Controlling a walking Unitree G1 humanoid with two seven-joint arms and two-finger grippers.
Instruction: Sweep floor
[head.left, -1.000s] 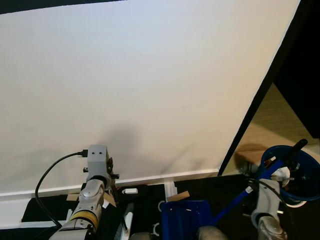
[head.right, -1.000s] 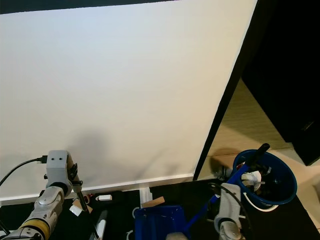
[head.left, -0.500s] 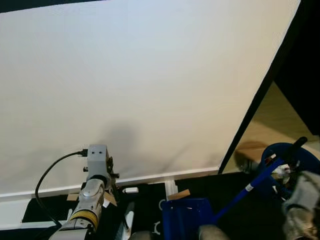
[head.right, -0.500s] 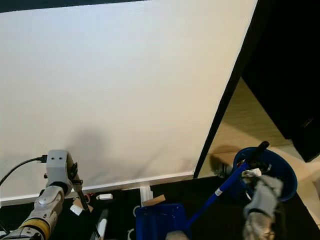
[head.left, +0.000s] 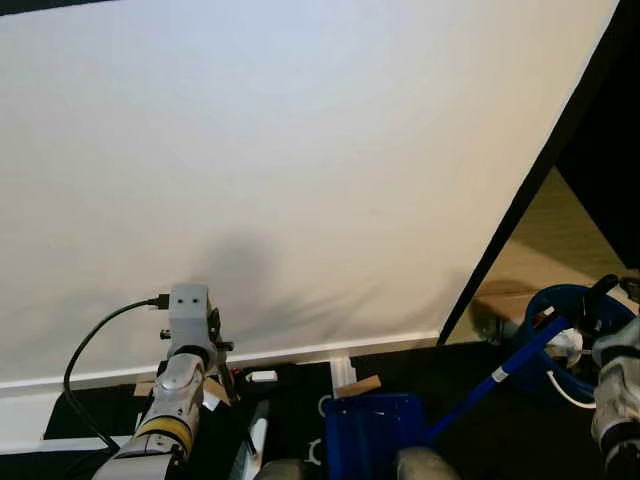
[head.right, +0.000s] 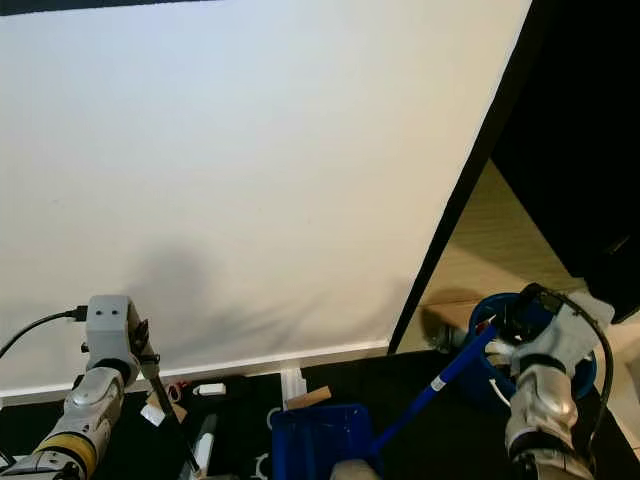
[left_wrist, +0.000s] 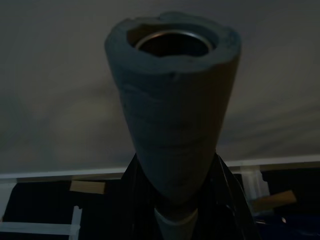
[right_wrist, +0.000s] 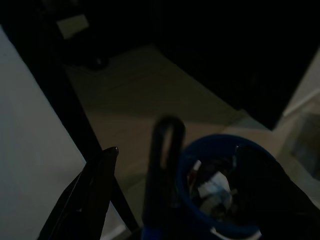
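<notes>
A broad white wall rises in front of me, its white baseboard meeting a dark floor, and to my right a dark edge gives way to a paler wooden floor. On that side sits a blue bin with pale scraps inside — my right gripper hangs near its rim, its two black fingers spread apart with the black grip of the dustpan handle between them, though I cannot tell if they touch it. The blue dustpan rests on the dark floor close to my feet, its long blue handle slanting up toward the bin. My left gripper is clamped on the grey padded broom handle, which stands upright near the wall. Small litter lies along the baseboard — a brown scrap, a white piece and bits of paper.
</notes>
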